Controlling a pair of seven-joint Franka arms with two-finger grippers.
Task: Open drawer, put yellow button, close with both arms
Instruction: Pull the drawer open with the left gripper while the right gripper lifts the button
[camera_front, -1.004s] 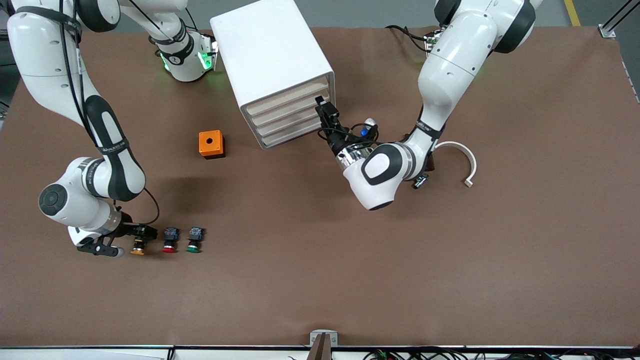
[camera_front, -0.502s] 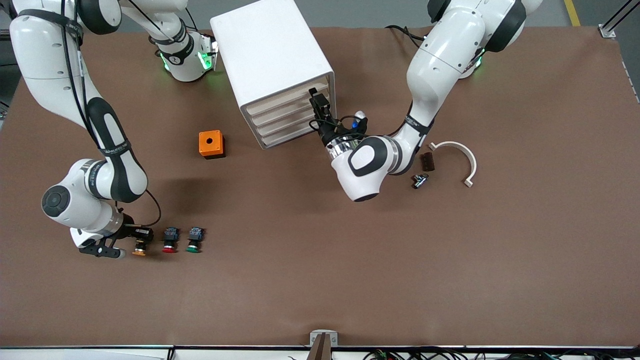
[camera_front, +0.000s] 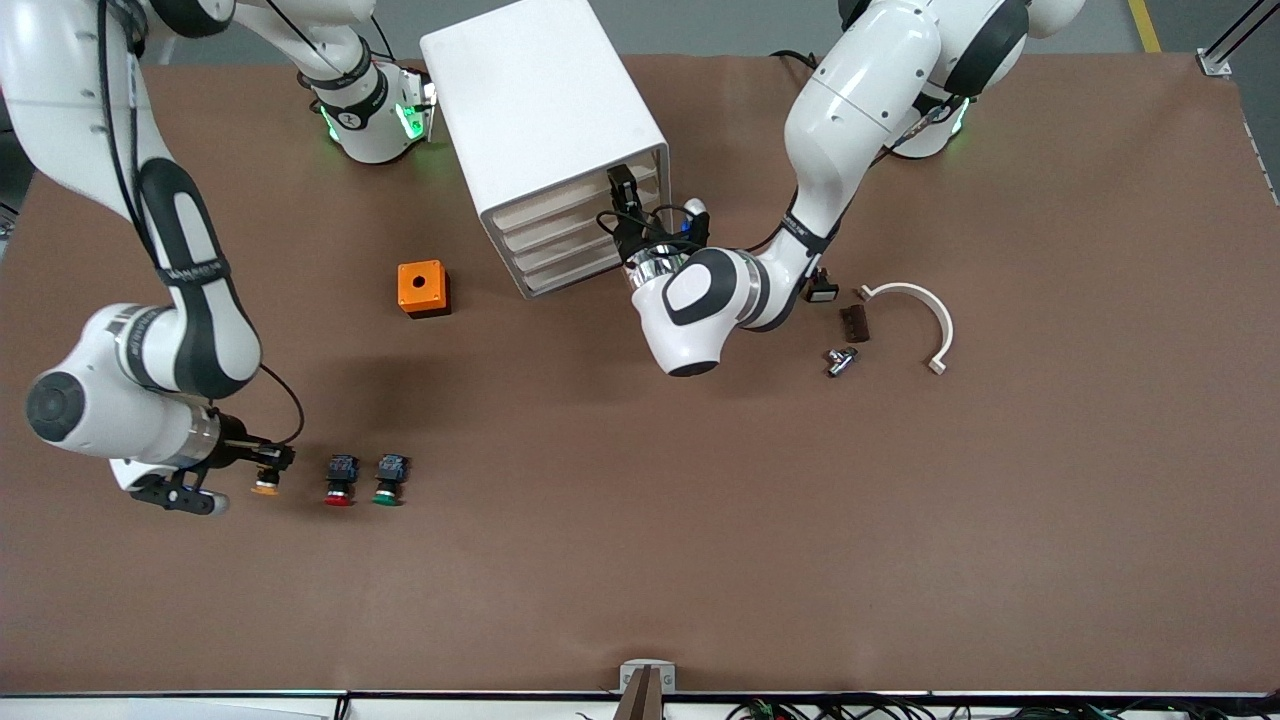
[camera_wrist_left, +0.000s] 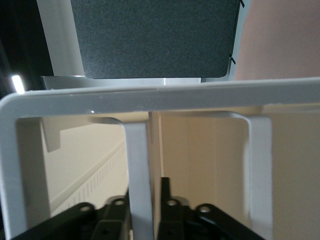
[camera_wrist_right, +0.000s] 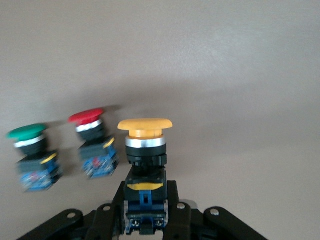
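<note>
The right pincer (camera_wrist_right: 145, 220) clamped the yellow button (camera_wrist_right: 145, 140) over the tabletop (camera_front: 700, 560) for carrying, while the left pincer (camera_wrist_left: 150, 212) pinched the drawer (camera_front: 590, 215) handle to pull it.

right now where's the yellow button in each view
Front view: yellow button held in the right gripper, beside the red button.
Left wrist view: not in it.
Right wrist view: yellow button centre, clamped between the fingers.
Shared landmark: the red button.
</note>
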